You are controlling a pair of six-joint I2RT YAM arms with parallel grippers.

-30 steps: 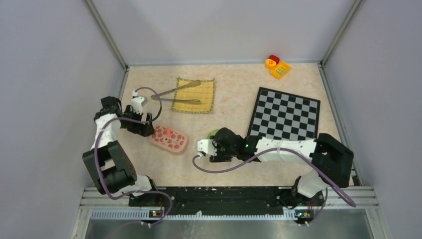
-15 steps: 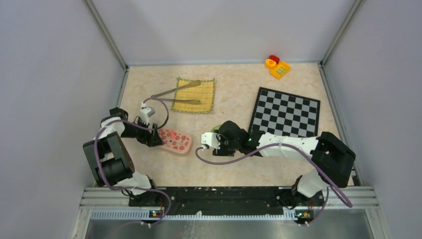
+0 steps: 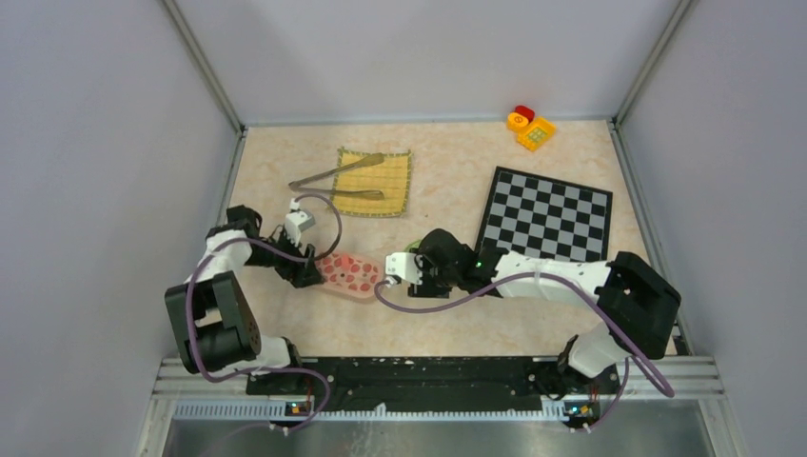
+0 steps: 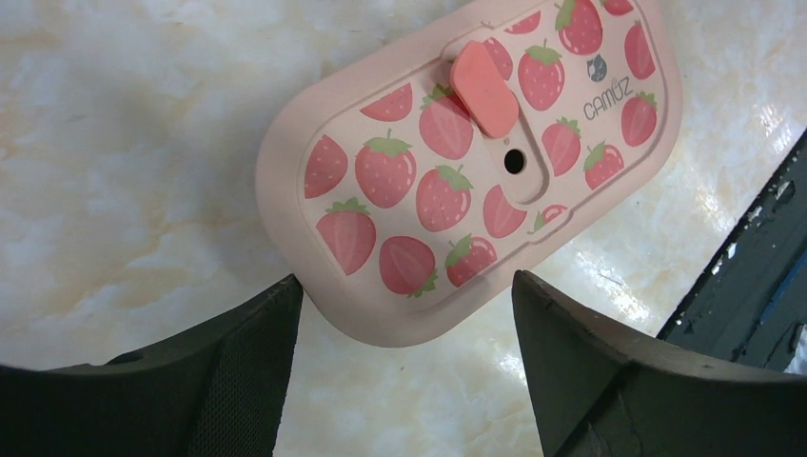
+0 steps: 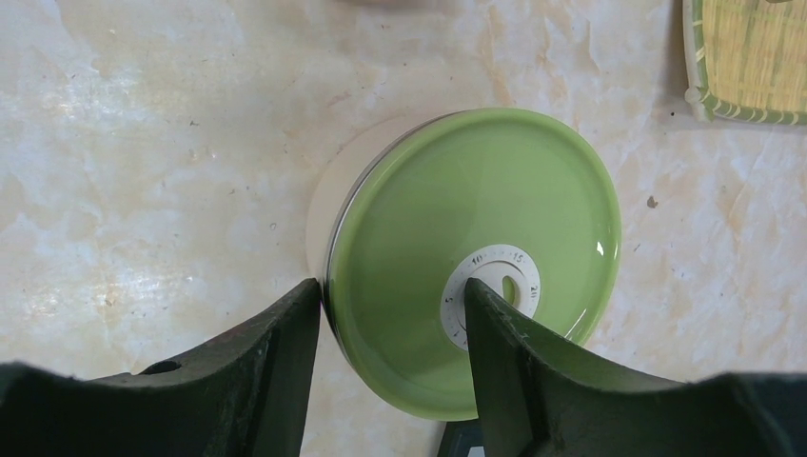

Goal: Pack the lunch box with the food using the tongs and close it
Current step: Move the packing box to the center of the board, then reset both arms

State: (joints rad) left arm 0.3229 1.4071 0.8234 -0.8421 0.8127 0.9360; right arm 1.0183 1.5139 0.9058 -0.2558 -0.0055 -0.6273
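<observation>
Left gripper [image 4: 404, 279] wide open, straddles end of strawberry lunch box [image 4: 466, 162], not clamped; centre jaws, close square. Right gripper [image 5: 390, 286] half-open over green lid [image 5: 476, 219], grip unclear. Tongs [image 3: 335, 171] on yellow mat [image 3: 398, 181]

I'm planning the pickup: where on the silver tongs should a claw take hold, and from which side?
Probably straight down, pinching across both arms of the silver tongs near the left edge of the yellow mat: they lie flat in a V, joined end pointing left off the mat.
</observation>
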